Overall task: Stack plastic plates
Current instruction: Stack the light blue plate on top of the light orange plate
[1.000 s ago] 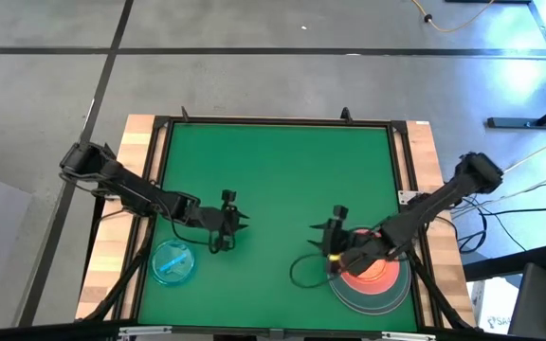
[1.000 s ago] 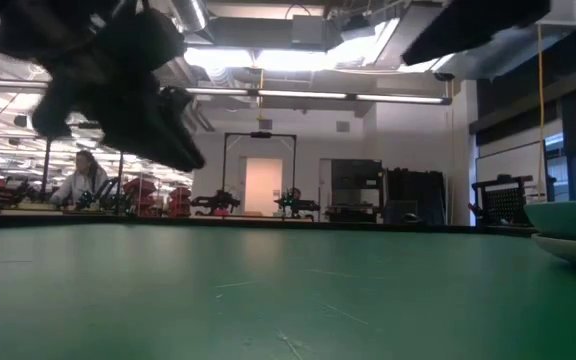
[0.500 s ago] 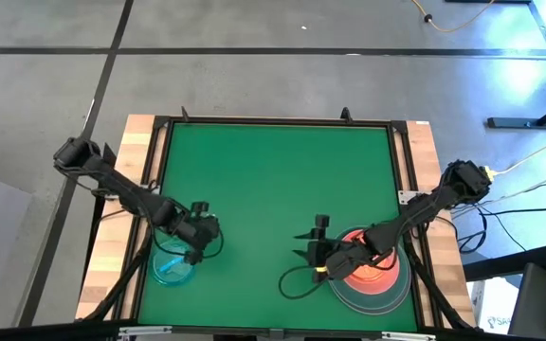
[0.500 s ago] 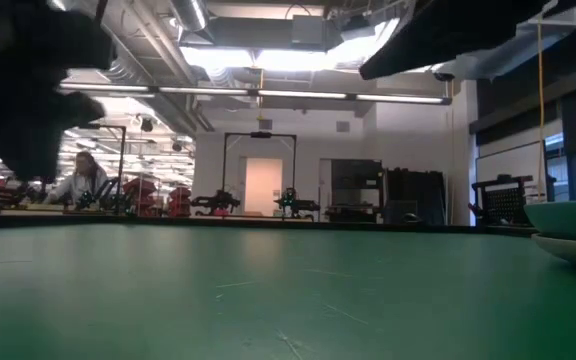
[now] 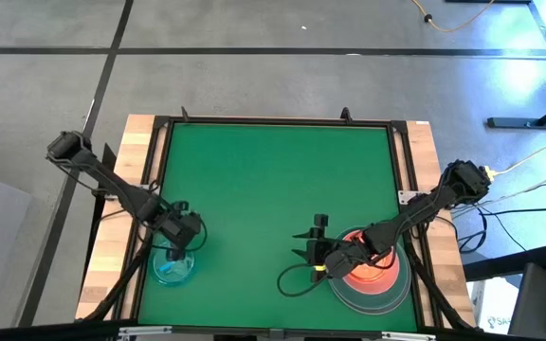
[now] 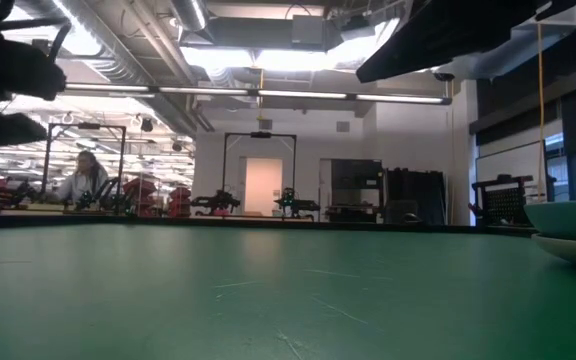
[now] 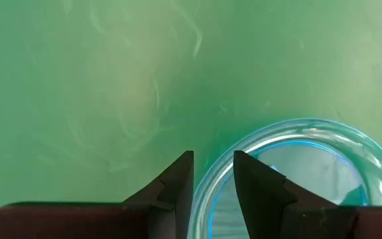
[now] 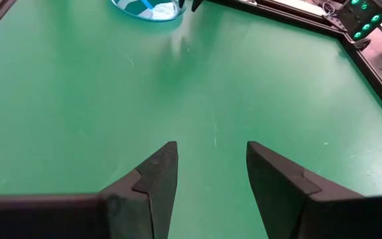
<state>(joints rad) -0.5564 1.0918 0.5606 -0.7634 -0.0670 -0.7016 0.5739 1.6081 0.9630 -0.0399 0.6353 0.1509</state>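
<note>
- Landmark: green mat (image 5: 273, 189). Its whole far half and middle are bare; everything sits along the near edge.
- Mat is boxed in by a dark frame (image 5: 275, 121) on the far and side edges, with wood table edge (image 5: 140, 152) showing outside it left and right.
- Left gripper (image 5: 179, 248) is at the mat's near-left corner, over the far rim of the blue plate (image 5: 173, 268). Fingers apart, one finger (image 7: 178, 182) outside the rim, the other inside; whether they touch it I cannot tell.
- Blue plate: small, translucent, close to the mat's left and near edges. Little room on those two sides, open mat to its right and beyond.
- Right gripper (image 5: 313, 248) is right of centre along the near edge, just left of the stack, pointing left across the mat. Fingers apart, nothing between them, only bare mat under it in the right wrist view.
- Stack at the near-right corner: pink plate (image 5: 375, 268) lying on two large plates. Right arm lies across the stack's far-left part.
- A loop of black cable (image 5: 292, 281) hangs from the right gripper left of the stack.
- Count visible: four plates (one blue, one pink, two large), two grippers. More plates under the pink one: cannot tell.
- Low view: two plate rims (image 6: 573, 218) at the right edge, flat mat across the rest.
</note>
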